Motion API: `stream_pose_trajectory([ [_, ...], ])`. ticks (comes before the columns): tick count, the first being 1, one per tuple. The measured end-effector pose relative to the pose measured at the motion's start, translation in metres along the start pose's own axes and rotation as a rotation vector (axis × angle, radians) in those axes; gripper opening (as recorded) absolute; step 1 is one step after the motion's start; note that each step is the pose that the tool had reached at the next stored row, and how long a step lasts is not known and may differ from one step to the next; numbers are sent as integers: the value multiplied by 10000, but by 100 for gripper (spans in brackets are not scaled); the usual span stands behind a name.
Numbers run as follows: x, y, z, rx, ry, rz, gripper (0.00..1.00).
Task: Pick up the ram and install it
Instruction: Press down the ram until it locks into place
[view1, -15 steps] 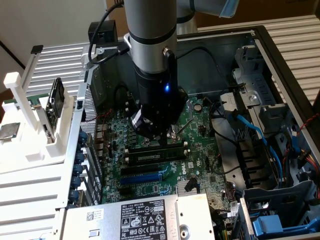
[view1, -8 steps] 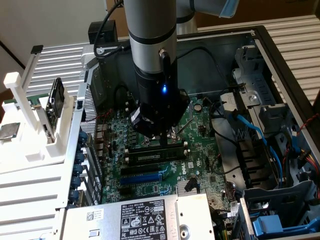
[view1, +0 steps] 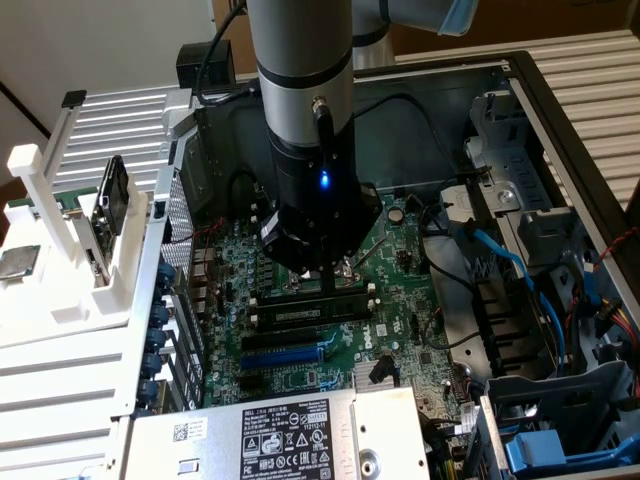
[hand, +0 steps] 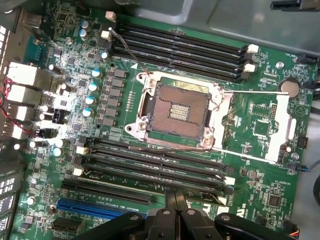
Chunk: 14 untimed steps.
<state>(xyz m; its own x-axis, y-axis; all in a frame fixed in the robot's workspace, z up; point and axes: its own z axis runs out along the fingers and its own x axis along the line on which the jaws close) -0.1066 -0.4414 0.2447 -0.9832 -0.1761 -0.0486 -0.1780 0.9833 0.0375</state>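
Observation:
The ram (view1: 305, 312), a long dark stick with pale labels, stands on edge in a black motherboard slot just below the CPU socket (hand: 175, 107). My gripper (view1: 330, 288) hangs straight down over the middle of the stick. Its shut fingertips are at the stick's top edge; I cannot tell whether they touch it. In the wrist view the two fingers (hand: 170, 202) are pressed together with nothing between them, and my gripper (hand: 175, 197) sits over the lower bank of memory slots. The fingers close along the slot's length, not across the stick.
A white rack (view1: 60, 290) at the exterior view's left holds a black-framed board (view1: 108, 205) and a small square chip (view1: 20, 262). The power supply (view1: 280, 435) lies in front of the motherboard. Blue cables (view1: 510, 265) and a drive cage (view1: 560, 400) crowd the right.

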Motion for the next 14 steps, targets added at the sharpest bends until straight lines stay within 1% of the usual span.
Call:
stream_pose_trajectory([
  [10,0,0,0,2,-2,26,10],
  [14,91,17,-4,2,-3,27,10],
])
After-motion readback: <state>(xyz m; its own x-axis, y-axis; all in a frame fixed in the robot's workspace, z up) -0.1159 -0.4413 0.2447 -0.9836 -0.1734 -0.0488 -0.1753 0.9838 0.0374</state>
